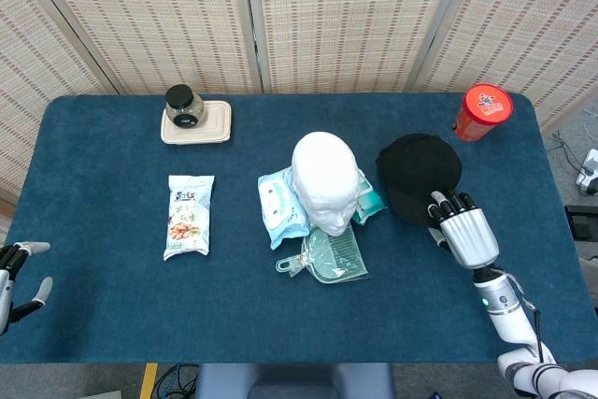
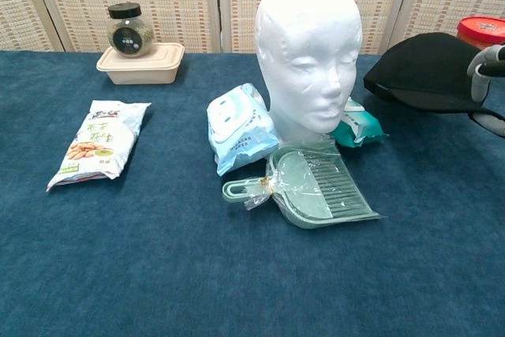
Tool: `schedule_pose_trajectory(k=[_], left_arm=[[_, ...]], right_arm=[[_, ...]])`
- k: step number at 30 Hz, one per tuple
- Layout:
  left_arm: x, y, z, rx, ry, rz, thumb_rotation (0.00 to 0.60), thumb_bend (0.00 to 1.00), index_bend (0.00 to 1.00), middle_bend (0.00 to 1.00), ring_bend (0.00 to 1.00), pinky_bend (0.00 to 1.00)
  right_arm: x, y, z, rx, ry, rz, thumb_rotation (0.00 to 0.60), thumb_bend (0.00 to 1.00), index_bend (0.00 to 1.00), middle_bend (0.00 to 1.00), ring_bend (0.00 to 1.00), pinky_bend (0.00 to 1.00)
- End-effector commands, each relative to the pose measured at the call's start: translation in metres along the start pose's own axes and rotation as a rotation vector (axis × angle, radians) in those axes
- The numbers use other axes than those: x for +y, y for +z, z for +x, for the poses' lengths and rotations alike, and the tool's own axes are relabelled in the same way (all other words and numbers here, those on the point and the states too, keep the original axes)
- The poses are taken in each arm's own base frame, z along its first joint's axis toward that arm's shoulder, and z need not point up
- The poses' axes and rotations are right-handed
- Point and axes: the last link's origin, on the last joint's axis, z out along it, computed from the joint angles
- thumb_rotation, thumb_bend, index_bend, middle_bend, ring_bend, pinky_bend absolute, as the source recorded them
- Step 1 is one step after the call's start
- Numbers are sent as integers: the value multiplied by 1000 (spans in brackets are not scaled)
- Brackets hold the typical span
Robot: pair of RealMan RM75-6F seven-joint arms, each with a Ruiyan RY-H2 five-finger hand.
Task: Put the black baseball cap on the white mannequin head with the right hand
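The white mannequin head (image 1: 325, 179) stands upright mid-table, facing the front edge, and fills the centre of the chest view (image 2: 310, 53). To its right is the black baseball cap (image 1: 416, 170). In the chest view the cap (image 2: 426, 69) hangs tilted, its brim off the cloth. My right hand (image 1: 464, 235) grips the brim at the cap's near side. At the chest view's right edge only part of this hand (image 2: 489, 76) shows. My left hand (image 1: 14, 273) waits at the table's front left corner, fingers apart and holding nothing.
A red canister (image 1: 483, 111) stands behind the cap. Wipes packets (image 1: 280, 205) and a green dustpan (image 1: 327, 254) crowd the mannequin's base. A snack bag (image 1: 189, 215) lies left of centre. A jar (image 1: 182, 105) sits on a beige box (image 1: 210, 126) at the back left.
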Motion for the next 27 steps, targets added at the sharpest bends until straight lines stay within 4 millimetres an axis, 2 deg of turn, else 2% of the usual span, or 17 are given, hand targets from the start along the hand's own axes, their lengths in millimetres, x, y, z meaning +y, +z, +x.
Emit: schedule_pose_trajectory(k=[1,11,21,27], left_arm=[[0,0,0,-1,1,1,600,328,305,315,259,509],[0,0,0,-2,2,1,600,329,305,315,259,509],[0,0,0,0,1,0,600,329,305,315,259,509],[1,-1,0,2,-2,-1,600,328,305,315,259,509]], right_arm=[[0,0,0,2,2,-2,600,389,515,341,272,385],[3,0,5,28,-6,-14,600,465,518,340,272,383],[9,5,17,96,-78,-8,600,474,666,372,272,383],[12,14,30,166,-156,17,600,475,714,381,273,383]])
